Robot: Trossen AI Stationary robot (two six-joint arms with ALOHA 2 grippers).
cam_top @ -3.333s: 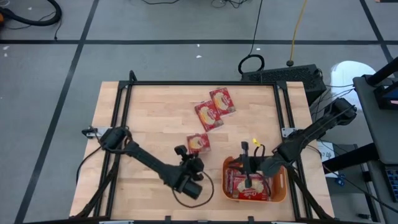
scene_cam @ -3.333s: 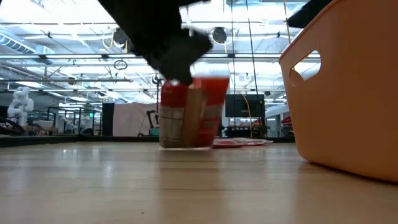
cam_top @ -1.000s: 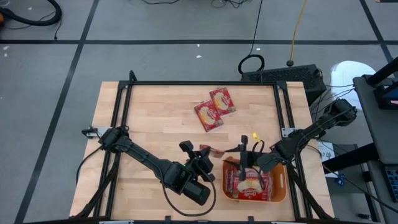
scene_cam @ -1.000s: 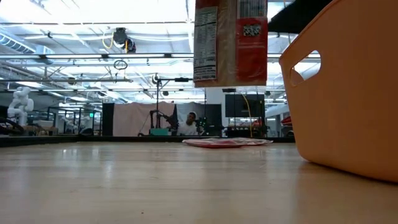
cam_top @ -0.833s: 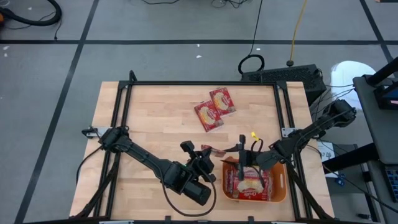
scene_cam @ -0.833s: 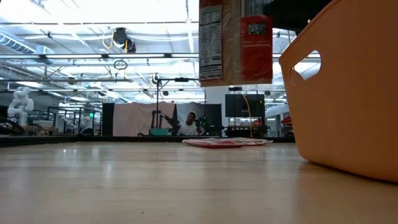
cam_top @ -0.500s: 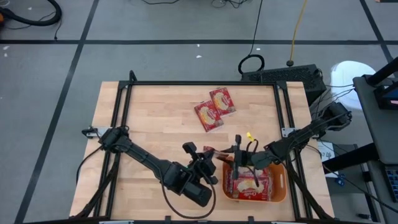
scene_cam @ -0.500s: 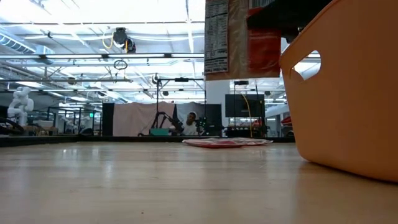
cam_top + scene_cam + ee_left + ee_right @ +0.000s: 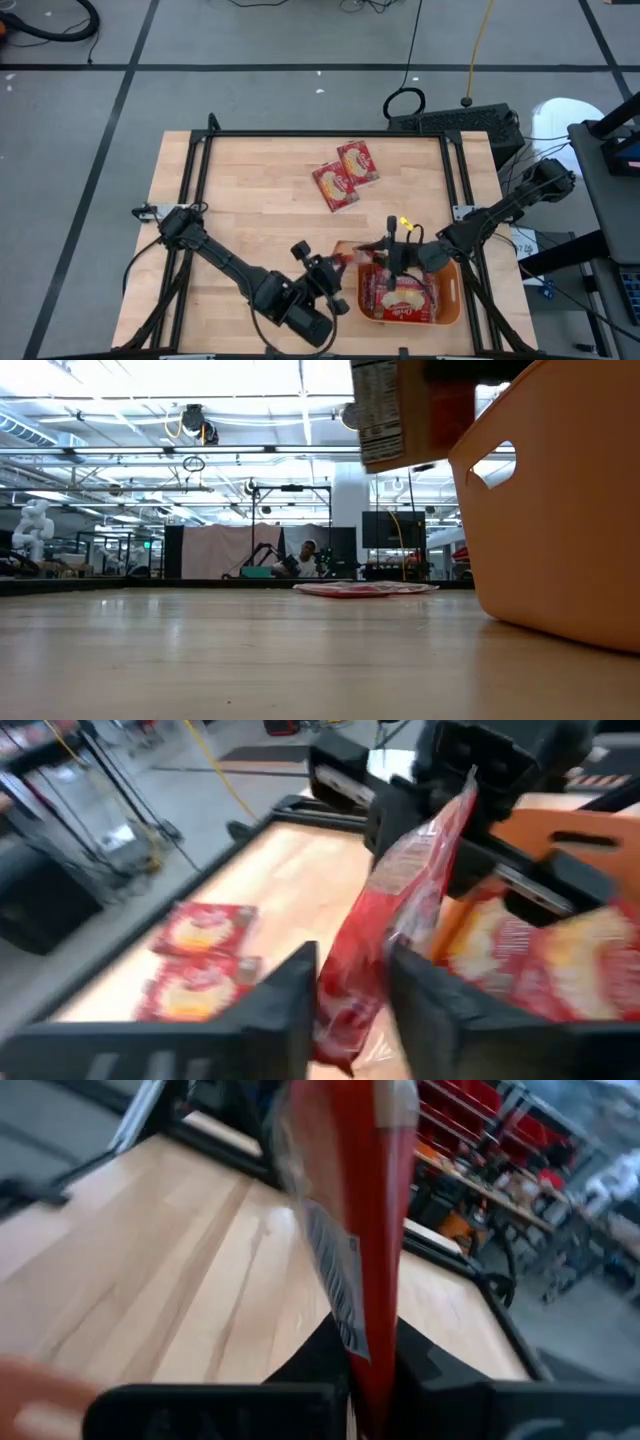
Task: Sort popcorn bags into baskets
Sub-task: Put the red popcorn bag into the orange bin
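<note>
One red popcorn bag (image 9: 350, 254) hangs in the air just left of the orange basket (image 9: 452, 298), between my two grippers. My right gripper (image 9: 387, 254) reaches over the basket's far left corner and is shut on the bag. My left gripper (image 9: 352, 988) stands open, a finger on either side of the bag's near end (image 9: 350, 1005). In the low view the bag (image 9: 400, 410) hangs high beside the basket's wall (image 9: 560, 510). More bags (image 9: 400, 297) lie flat in the basket. Two bags (image 9: 345, 172) lie flat on the far part of the table. My right gripper pinches the bag's far end (image 9: 372, 1348) between its two fingers, coming about level from the table's right. The bag stands edge-on in the hold, tilted and lifted clear of the table. Whether my left gripper's fingers (image 9: 290, 995) touch the bag, I cannot tell.
The dark frame rails (image 9: 190, 200) run along the table's left and right sides. Bare wood (image 9: 240, 190) lies on the left half of the table. A black cable (image 9: 405, 100) and a dark box (image 9: 470, 122) lie on the floor beyond the far edge.
The bag, now pinched by my right gripper, has gone toward the basket, risen a little and tipped. My right gripper has swung from over the basket to the bag and taken hold. My left arm has drawn back a little toward the near edge.
</note>
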